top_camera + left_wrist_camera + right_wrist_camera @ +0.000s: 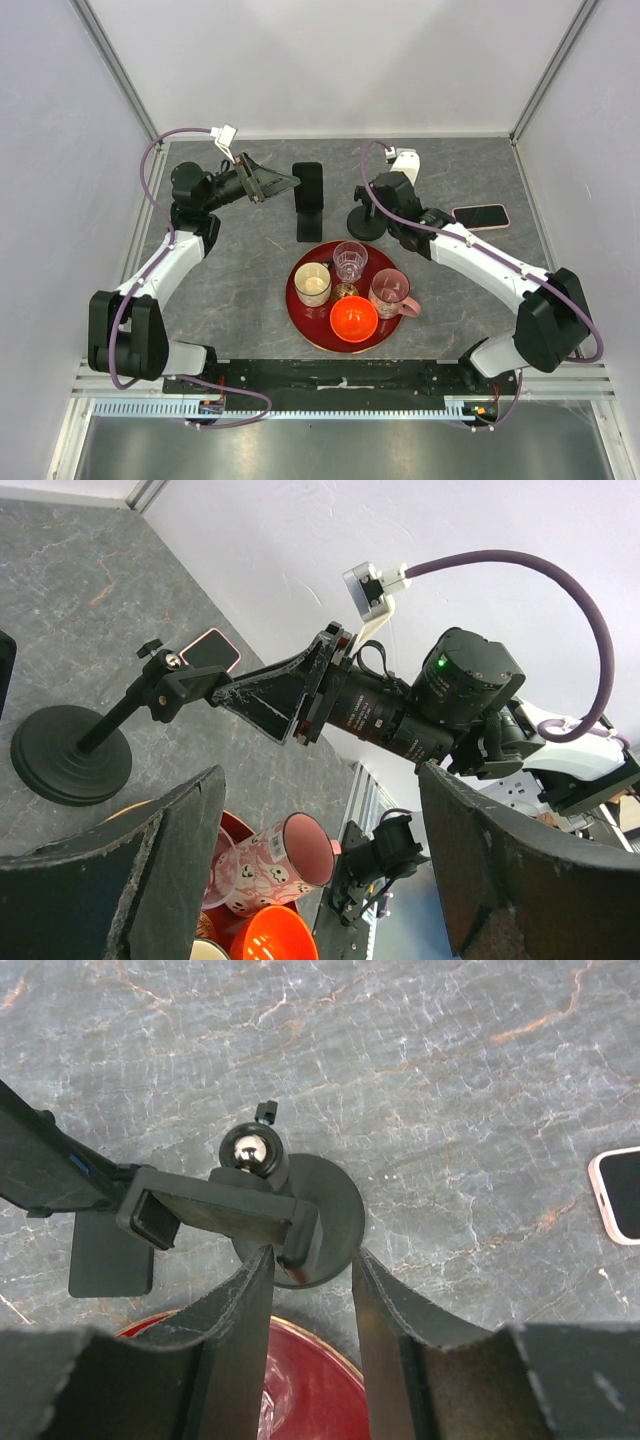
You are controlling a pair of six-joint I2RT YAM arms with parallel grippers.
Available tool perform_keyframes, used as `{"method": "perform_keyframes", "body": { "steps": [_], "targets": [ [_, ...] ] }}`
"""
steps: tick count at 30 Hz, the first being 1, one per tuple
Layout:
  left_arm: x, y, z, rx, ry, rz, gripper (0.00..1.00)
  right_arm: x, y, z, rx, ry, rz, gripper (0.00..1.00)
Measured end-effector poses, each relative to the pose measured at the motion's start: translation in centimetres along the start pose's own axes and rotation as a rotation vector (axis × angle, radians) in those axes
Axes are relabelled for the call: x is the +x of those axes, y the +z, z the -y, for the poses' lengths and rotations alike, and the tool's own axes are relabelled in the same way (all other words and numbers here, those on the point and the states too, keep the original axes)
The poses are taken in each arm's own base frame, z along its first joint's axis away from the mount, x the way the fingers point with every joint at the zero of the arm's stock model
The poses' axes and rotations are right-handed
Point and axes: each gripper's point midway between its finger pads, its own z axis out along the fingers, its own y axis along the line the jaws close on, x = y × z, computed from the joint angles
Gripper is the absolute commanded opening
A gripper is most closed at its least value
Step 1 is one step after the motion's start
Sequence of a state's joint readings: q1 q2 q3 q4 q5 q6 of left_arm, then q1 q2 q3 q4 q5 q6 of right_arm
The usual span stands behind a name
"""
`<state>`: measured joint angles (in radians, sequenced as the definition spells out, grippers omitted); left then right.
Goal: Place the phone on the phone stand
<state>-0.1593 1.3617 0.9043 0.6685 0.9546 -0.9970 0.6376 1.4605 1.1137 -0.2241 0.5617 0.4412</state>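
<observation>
Up close, the right gripper [311,1253] has its fingers drawn narrow on either side of one end of the clamp head [215,1215] on the phone stand [335,1210]. Whether they actually press on it, I cannot tell. That stand sits upright on its round base on the grey table [230,290], just behind a red tray [300,310] of cups. Off to the right and well apart from the stand, the phone [480,216] lies flat on the table. Across the way, the left gripper [285,182] hangs in the air with its fingers spread wide and holds nothing.
</observation>
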Motion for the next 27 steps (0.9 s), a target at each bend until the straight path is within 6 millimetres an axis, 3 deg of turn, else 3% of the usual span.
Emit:
{"method": "perform_keyframes", "body": {
  "steps": [4,11,20,27],
  "targets": [
    [0.0,0.0,0.0,0.000,0.000,0.000,0.84,-0.7,0.1,-0.3,-0.016,-0.023,0.025,0.40],
    [0.0,0.0,0.0,0.000,-0.001,-0.002,0.84,-0.8,0.5,-0.3,-0.016,-0.084,0.035,0.01],
    [0.5,0.1,0.1,0.011,-0.006,-0.022,0.84,-1.2,0.7,0.8,0.000,-0.146,0.037,0.00],
    [0.6,0.2,0.2,0.014,-0.007,-0.025,0.84,-1.8,0.0,4.2,0.042,-0.137,0.027,0.00]
  ]
}}
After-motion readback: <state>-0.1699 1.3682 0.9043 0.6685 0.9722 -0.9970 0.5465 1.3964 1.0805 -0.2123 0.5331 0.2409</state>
